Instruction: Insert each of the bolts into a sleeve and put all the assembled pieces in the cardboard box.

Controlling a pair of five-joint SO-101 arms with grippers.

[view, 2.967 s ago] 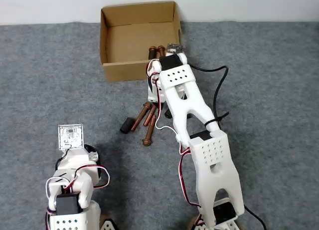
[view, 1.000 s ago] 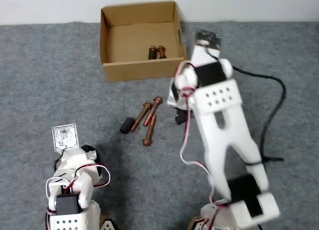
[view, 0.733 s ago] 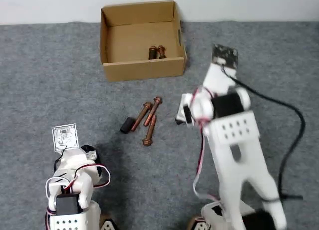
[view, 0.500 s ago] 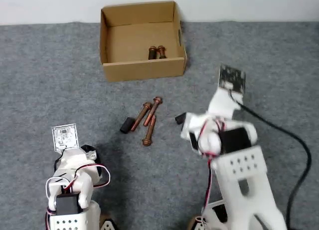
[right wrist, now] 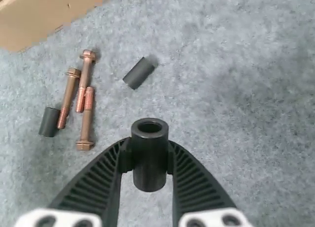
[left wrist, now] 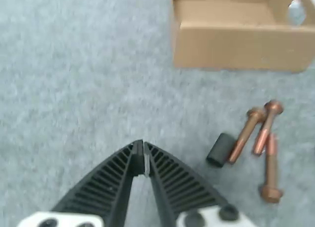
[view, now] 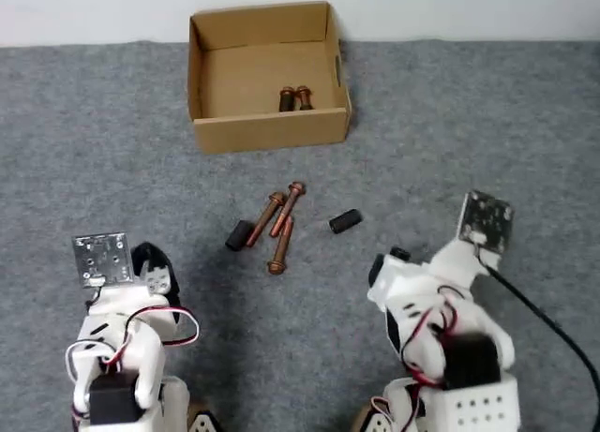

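Right claw (right wrist: 149, 149) is pinching a black sleeve (right wrist: 149, 163) between its fingertips (right wrist: 123, 152) (over the grey mat (right wrist: 246, 64)), long axis crossing the grip, bore facing the wrist; left claw (left wrist: 143, 149) is sitting pressed together.

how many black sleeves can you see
At least 4: a held sleeve in the right tool, a lone sleeve on the carpet, a third sleeve beside the loose bolts, and at least one on the bolts in the box. The box may hide more.

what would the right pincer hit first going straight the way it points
Most likely the loose sleeve lying on the carpet just ahead of the right pincer and its held sleeve, though depth is unclear.
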